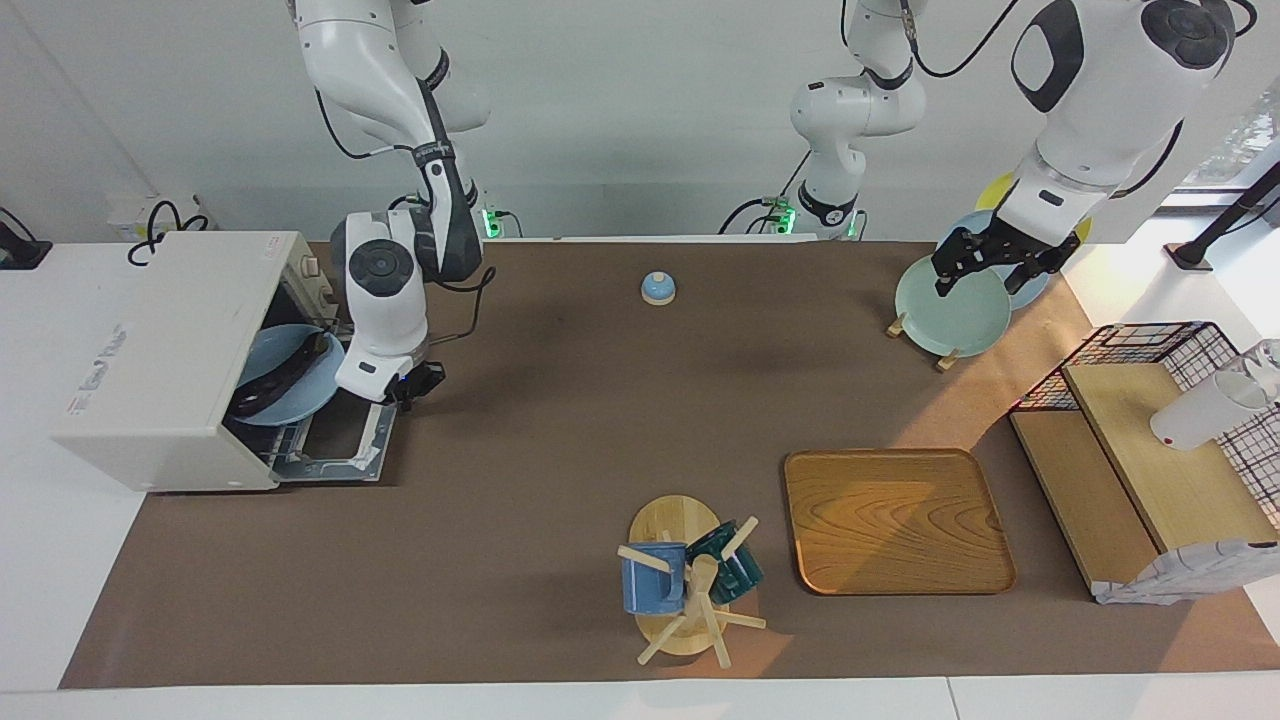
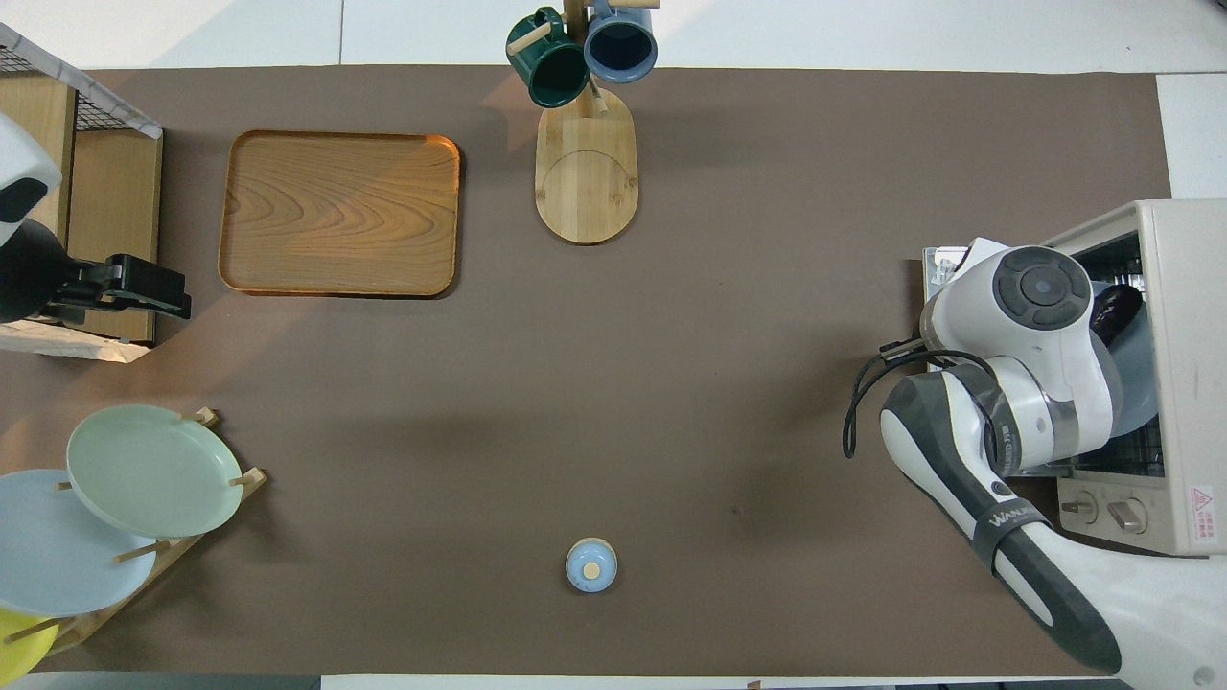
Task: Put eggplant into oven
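The white oven stands at the right arm's end of the table with its door folded down open. A light blue plate lies tilted in the oven's mouth, and the dark eggplant lies on it. In the overhead view the eggplant shows inside the oven, on the plate. My right gripper points down over the open door, at its outer edge. My left gripper hangs open and empty near the plate rack, and that arm waits.
A rack holds a green plate and other plates at the left arm's end. A wooden tray, a mug tree, a small blue bell and a wire-and-wood shelf stand on the brown mat.
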`<state>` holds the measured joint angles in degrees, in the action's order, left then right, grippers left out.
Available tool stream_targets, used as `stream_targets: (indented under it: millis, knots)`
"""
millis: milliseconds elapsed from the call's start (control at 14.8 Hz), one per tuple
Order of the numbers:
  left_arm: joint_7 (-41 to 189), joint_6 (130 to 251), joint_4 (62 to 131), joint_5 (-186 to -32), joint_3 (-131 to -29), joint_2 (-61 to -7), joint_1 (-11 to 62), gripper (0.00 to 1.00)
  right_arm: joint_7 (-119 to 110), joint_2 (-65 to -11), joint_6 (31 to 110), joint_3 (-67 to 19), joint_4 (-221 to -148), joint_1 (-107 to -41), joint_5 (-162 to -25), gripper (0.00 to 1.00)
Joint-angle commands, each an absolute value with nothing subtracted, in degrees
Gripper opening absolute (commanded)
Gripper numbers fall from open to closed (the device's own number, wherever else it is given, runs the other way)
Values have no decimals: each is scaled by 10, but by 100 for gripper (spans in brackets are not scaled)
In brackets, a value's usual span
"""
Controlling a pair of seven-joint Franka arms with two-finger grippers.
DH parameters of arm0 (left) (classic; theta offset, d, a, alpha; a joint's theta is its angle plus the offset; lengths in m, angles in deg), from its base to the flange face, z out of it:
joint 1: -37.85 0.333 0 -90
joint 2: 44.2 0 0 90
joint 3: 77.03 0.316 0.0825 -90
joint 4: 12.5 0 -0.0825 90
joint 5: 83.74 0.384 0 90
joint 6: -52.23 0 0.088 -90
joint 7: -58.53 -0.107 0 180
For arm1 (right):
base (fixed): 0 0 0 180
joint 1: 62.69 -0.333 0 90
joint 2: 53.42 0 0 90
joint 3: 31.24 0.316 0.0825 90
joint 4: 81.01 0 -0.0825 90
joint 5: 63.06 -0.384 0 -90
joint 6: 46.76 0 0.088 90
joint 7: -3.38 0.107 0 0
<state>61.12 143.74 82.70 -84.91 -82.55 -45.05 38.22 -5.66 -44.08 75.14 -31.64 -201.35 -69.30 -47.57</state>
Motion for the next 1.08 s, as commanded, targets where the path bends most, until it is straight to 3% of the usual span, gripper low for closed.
stream_targets:
  millis: [0,473,608,675,810,1013]
  knots:
    - [606,1431,823,-836,-832,-453,390,100,-113,-454,626,-329,-1924,-675,-445,0]
    - [606,1431,823,-836,-832,-453,389,100,-184,-519,538,-330,-1896,-621,-446,0]
    - [606,1431,823,-837,-832,-453,389,100,-184,-525,470,-326,-1837,-626,-463,29]
    - [606,1431,823,-836,-832,-453,389,100,-184,-525,444,-326,-1811,-631,-480,39]
    - [606,1431,823,-836,-832,-453,389,100,-174,-525,445,-326,-1798,-631,-533,100]
    - [606,1431,823,-837,-832,-453,390,100,-146,-522,457,-331,-1791,-622,-583,100]
